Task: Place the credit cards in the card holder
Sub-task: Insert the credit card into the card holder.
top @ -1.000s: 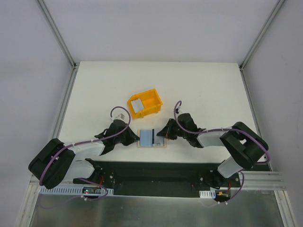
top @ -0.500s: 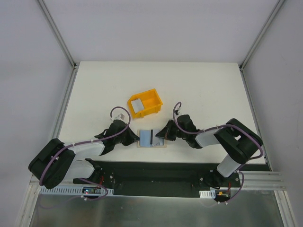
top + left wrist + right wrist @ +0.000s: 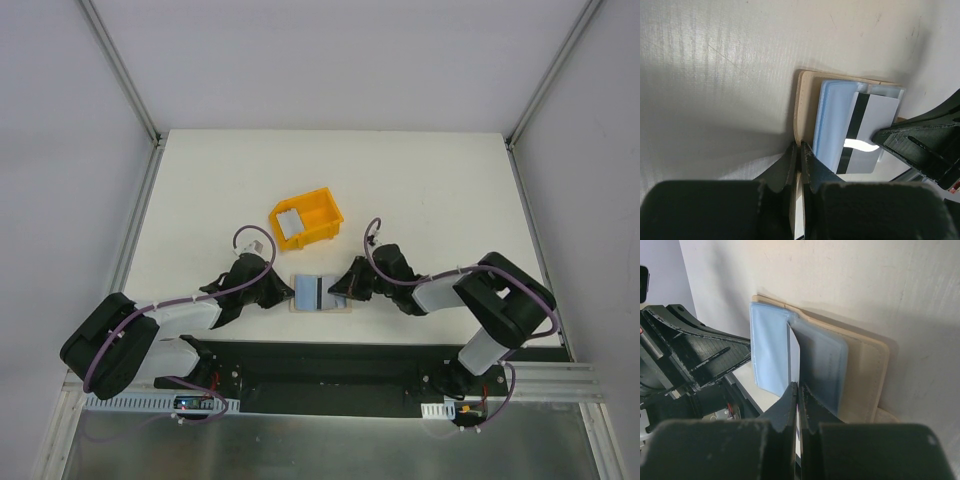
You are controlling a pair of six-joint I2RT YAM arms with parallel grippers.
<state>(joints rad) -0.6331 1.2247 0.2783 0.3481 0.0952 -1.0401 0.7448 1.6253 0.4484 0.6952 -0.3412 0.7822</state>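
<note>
So the white worktop [image 3: 420,190] had only a couple of things on it. The biggest was a yellow plastic bin [image 3: 330,214], sitting just behind the card holder, with another card [image 3: 288,223] lying in it that hadn't been dealt with yet.

The card holder [image 3: 805,110] itself lay open flat on the worktop between the two arms, near their jaws. The left jaws were shut tight on its beige cover edge, on the side away from the right arm, pinning it down.

Its pale blue plastic sleeves [image 3: 832,120] were fanned up a bit. From the right wrist view you could see a gap between two of them.

The credit card [image 3: 875,125], silvery with a black stripe, was clamped edge-on in the right jaws. Its leading edge sat right at that gap, over the sleeves and partly in, as far as I could tell.

My read: this was mid-insertion of one card. The next move would need a straight push along the sleeve toward the left jaws, keeping the card flat so it doesn't catch the sleeve lip. The left side should hold firm so the card holder doesn't slide. After that, let go and fetch the one in the bin.
</note>
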